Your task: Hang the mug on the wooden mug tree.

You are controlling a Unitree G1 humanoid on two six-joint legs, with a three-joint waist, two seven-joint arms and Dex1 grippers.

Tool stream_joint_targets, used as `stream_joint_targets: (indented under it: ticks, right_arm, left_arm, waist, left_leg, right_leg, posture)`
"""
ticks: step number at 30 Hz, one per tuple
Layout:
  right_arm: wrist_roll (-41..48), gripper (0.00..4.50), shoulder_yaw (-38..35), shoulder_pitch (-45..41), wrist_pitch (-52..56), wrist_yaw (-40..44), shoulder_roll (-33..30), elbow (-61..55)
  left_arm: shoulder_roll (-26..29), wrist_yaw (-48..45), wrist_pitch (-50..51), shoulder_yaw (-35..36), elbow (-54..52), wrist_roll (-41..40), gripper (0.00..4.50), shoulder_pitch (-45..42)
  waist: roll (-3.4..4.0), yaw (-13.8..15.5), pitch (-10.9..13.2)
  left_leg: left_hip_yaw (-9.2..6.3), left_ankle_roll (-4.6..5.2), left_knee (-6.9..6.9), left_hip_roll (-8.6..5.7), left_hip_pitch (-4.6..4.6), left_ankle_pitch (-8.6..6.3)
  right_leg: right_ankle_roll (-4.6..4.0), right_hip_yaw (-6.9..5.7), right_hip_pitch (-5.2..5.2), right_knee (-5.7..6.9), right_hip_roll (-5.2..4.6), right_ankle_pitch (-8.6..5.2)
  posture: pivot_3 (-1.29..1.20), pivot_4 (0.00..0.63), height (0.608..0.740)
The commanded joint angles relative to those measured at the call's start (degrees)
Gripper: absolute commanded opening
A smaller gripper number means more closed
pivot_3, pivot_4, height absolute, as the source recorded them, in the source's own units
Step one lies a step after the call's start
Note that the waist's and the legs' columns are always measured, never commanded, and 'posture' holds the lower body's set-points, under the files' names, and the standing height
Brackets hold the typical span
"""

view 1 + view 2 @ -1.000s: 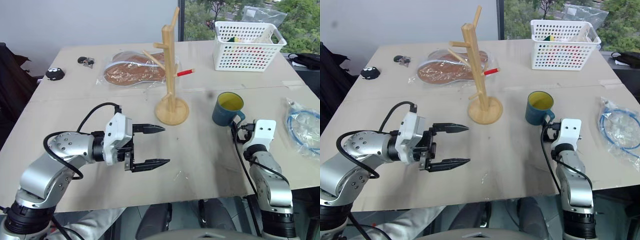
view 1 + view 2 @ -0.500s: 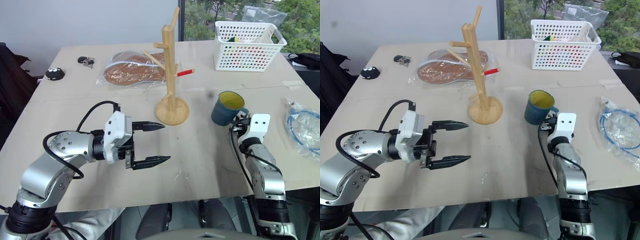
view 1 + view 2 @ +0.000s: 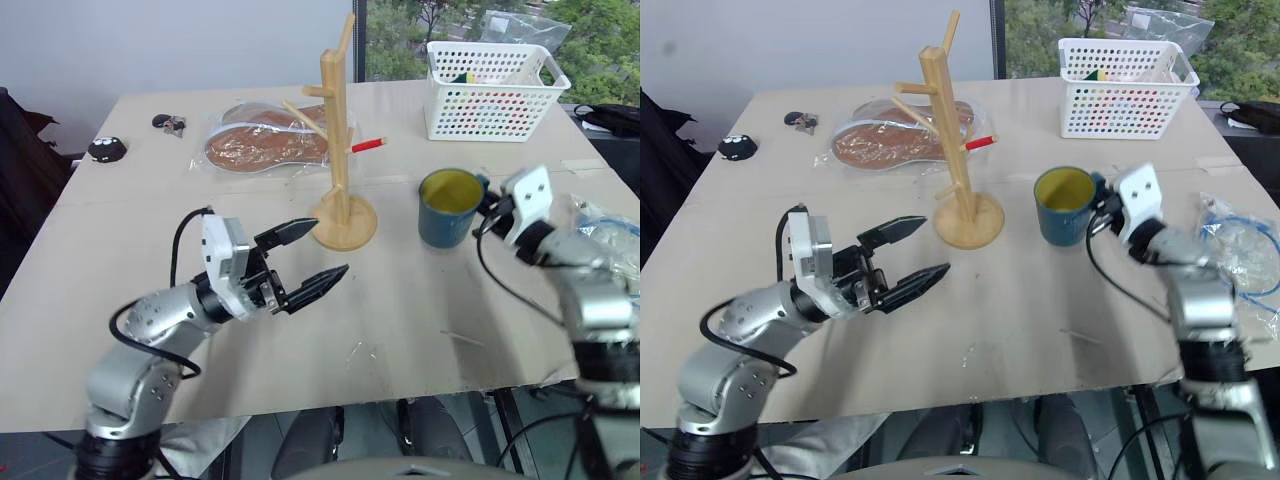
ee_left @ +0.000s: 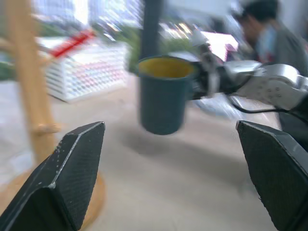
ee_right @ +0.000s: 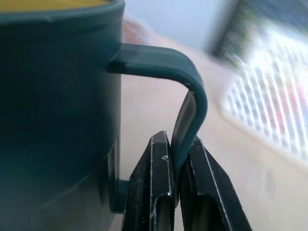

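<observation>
Mostly bare beige table [image 3: 420, 320], window [image 3: 400, 30] behind

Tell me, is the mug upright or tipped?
Upright: the mug hangs level with its yellow mouth facing up, handle pinched by the right claw.

A pale wooden table [image 3: 150, 250] filled most of the room, with a seam running across its middle. Behind it stood a plain grey-white wall [image 3: 180, 40]. To the right, a window [image 3: 400, 40] with a dark frame showed green trees in daylight. Something dark [image 3: 25, 150] stood beside the table's left edge.
</observation>
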Motion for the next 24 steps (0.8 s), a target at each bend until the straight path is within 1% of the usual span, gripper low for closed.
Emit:
stream_joint_targets:
  ticks: [1, 3, 5, 6, 9, 12, 14, 18, 24]
  right_arm:
    - [-0.35, 0.02, 3.32, -12.86, -11.12, 16.38, -3.33, 10.84]
    - [-1.51, 0.02, 5.68, -21.11, -16.22, 23.24, -2.96, 19.8]
    - [-2.09, 0.02, 6.58, -25.93, -19.86, 26.82, -1.95, 26.24]
    - [-3.05, 0.02, 7.7, -29.46, -22.45, 29.25, -0.83, 30.6]
    - [-5.49, 0.02, 9.93, -37.01, -28.13, 34.26, 2.05, 40.74]
    - [-7.46, 0.02, 11.22, -41.75, -32.12, 37.14, 4.7, 47.88]
    - [-8.84, 0.02, 11.89, -44.1, -33.94, 38.12, 6.5, 51.47]
    - [-11.4, 0.02, 12.36, -47.53, -36.31, 37.45, 9.25, 56.14]
    - [-14.63, 0.02, 12.68, -51.52, -36.35, 35.58, 12.19, 59.38]
  left_arm:
    - [-4.66, 6.62, -4.43, -2.06, -5.81, 4.06, 4.5, 1.89]
    - [-7.13, 10.36, -6.61, -2.7, -7.66, 8.23, 4.5, 3.17]
    - [-8.46, 12.55, -7.67, -3.23, -8.76, 10.52, 4.5, 3.86]
    - [-8.78, 13.58, -8.86, -3.98, -10.04, 13.09, 4.5, 5.17]
    - [-10.31, 17.11, -11.27, -5.23, -12.14, 18.0, 4.5, 8.04]
    - [-11.41, 19.06, -12.75, -6.03, -12.5, 20.68, 4.5, 9.58]
    - [-11.81, 19.55, -13.66, -6.83, -12.38, 21.74, 4.5, 10.18]
    - [-11.97, 19.73, -15.47, -8.24, -11.64, 23.35, 4.5, 10.93]
    - [-11.71, 18.71, -18.68, -8.63, -9.65, 23.81, 4.5, 12.49]
  waist:
    - [-0.04, 0.04, 0.02]
    - [-0.06, -0.01, 0.03]
    - [-0.13, 0.3, 0.03]
    - [-0.15, 0.39, 0.02]
    - [-0.15, 0.49, 0.05]
    - [-0.11, 0.44, 0.07]
    - [-0.1, 0.58, 0.08]
    - [-0.09, 0.44, 0.08]
    - [-0.05, 0.41, 0.11]
  left_leg:
    - [0.03, 0.0, 0.0, 0.0, 0.01, 0.0]
    - [0.02, -0.02, 0.01, 0.0, 0.0, 0.01]
    - [0.0, -0.03, -0.02, 0.01, 0.0, 0.01]
    - [-0.05, -0.03, -0.02, 0.01, -0.03, 0.01]
    - [-0.01, -0.04, -0.05, -0.03, -0.07, 0.01]
    - [0.01, -0.02, -0.04, -0.09, -0.1, 0.0]
    - [-0.06, -0.03, -0.06, -0.09, -0.15, 0.0]
    - [-0.09, -0.05, -0.1, -0.08, -0.17, 0.0]
    - [-0.08, -0.05, -0.1, -0.08, -0.21, 0.0]
  right_leg:
    - [0.0, 0.02, 0.0, 0.0, 0.0, 0.0]
    - [-0.01, 0.0, 0.02, -0.03, 0.0, 0.0]
    - [-0.02, -0.01, 0.01, -0.05, -0.01, 0.01]
    - [-0.03, -0.05, 0.01, -0.06, -0.01, 0.0]
    - [-0.03, -0.02, -0.02, -0.09, -0.13, 0.01]
    - [-0.02, 0.01, -0.07, -0.12, -0.21, 0.01]
    - [-0.03, -0.06, -0.12, -0.11, -0.21, 0.01]
    - [-0.04, -0.08, -0.17, -0.1, -0.2, 0.01]
    - [-0.04, -0.07, -0.26, -0.07, -0.2, 0.02]
  posture:
    - [0.0, 0.15, 0.74]
    - [0.0, 0.15, 0.74]
    - [0.0, 0.15, 0.74]
    - [0.0, 0.15, 0.74]
    - [0.0, 0.15, 0.74]
    - [0.0, 0.15, 0.74]
    - [0.0, 0.15, 0.74]
    - [0.0, 0.15, 0.74]
    - [0.0, 0.15, 0.74]
